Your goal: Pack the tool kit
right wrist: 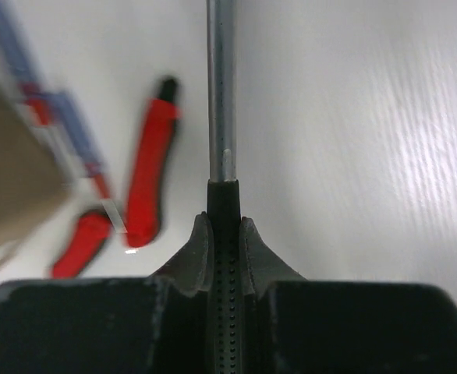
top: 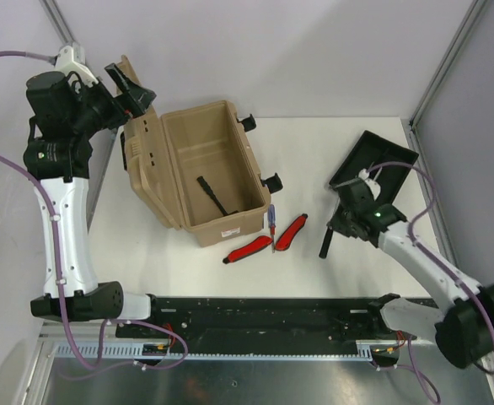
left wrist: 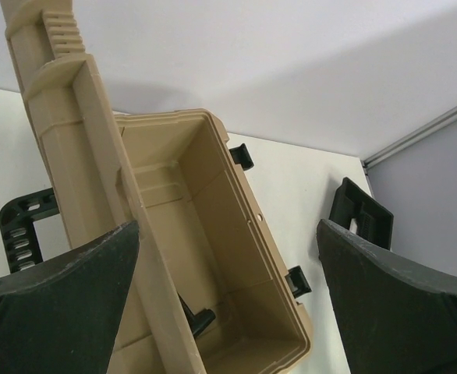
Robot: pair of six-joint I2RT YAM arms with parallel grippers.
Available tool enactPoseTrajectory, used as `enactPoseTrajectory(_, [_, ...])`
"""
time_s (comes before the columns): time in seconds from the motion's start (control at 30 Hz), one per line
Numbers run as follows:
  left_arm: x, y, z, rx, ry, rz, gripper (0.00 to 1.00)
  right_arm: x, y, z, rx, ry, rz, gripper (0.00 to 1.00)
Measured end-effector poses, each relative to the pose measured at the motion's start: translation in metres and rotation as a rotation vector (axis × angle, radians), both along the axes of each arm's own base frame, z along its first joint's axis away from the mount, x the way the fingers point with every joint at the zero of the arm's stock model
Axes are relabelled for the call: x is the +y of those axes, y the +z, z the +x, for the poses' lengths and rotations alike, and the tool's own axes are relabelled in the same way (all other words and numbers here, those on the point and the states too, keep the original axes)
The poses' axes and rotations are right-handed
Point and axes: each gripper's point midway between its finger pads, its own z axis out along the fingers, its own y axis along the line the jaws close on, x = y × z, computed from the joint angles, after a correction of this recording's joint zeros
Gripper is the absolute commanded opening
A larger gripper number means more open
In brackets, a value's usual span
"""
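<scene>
Right jaws clamp a black-handled hammer (right wrist: 221,93), its shaft pointing straight ahead of them. We see red-handled tools (right wrist: 147,171) on the desk (right wrist: 353,117) to their left. Left jaws gape wide; the open toolbox (left wrist: 213,210) sits ahead between them, its raised lid (left wrist: 65,132) at their left.

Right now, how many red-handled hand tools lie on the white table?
2. One red-handled tool lies before the tan plastic rectangular toolbox; a second red-handled tool lies beside it, past the blue-red screwdriver. The right arm may hide more.
</scene>
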Motion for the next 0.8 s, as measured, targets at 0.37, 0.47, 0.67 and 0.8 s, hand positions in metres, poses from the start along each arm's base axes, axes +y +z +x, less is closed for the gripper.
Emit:
enactPoseTrajectory(0.37, [-0.018, 0.006, -0.009, -0.016, -0.042, -0.006, 0.99, 0.062, 0.152, 0.034, -0.418, 0.144, 0.265, 0.00])
enactPoseTrajectory(0.47, [-0.020, 0.013, -0.018, -0.037, -0.046, -0.005, 0.99, 0.097, 0.169, 0.043, -0.459, 0.238, 0.282, 0.00])
enactPoseTrajectory(0.67, [-0.017, 0.024, -0.032, -0.075, -0.021, 0.004, 0.99, 0.175, 0.174, 0.079, -0.507, 0.400, 0.257, 0.00])
enactPoseTrajectory(0.8, [-0.012, 0.028, -0.036, -0.092, 0.007, 0.018, 0.99, 0.226, 0.171, 0.115, -0.525, 0.476, 0.220, 0.00])
